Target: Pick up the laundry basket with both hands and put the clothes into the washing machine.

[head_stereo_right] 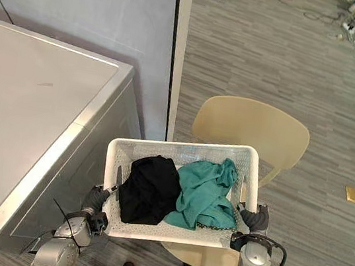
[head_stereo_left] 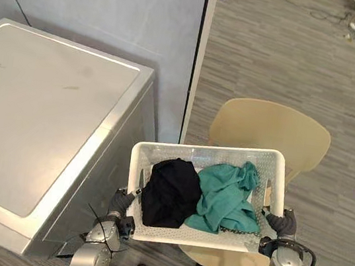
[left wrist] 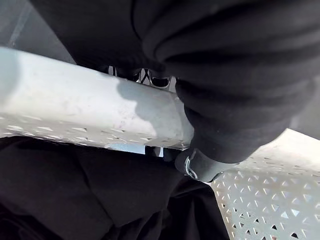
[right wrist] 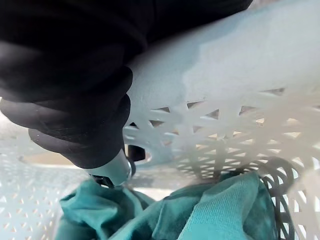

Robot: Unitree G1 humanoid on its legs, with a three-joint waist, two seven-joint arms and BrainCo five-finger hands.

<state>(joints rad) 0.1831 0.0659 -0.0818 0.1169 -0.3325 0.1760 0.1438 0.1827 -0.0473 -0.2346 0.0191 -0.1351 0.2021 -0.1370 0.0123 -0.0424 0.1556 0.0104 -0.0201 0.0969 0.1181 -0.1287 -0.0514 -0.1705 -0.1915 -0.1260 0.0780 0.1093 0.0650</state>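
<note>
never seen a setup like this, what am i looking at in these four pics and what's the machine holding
This is a humanoid robot seen through its own cameras. The two wide pictures come from the two eyes of a camera on its head, looking down, so they show the same scene. The two dark close-ups come from cameras on its wrists: the ribbed black shape is each hand's cover, and the white perforated plastic is the basket. The left hand and right hand grip the side rims of a white laundry basket, which holds a black garment and a teal garment. A beige chair stands under it, and the washing machine stands to the robot's left.
</note>
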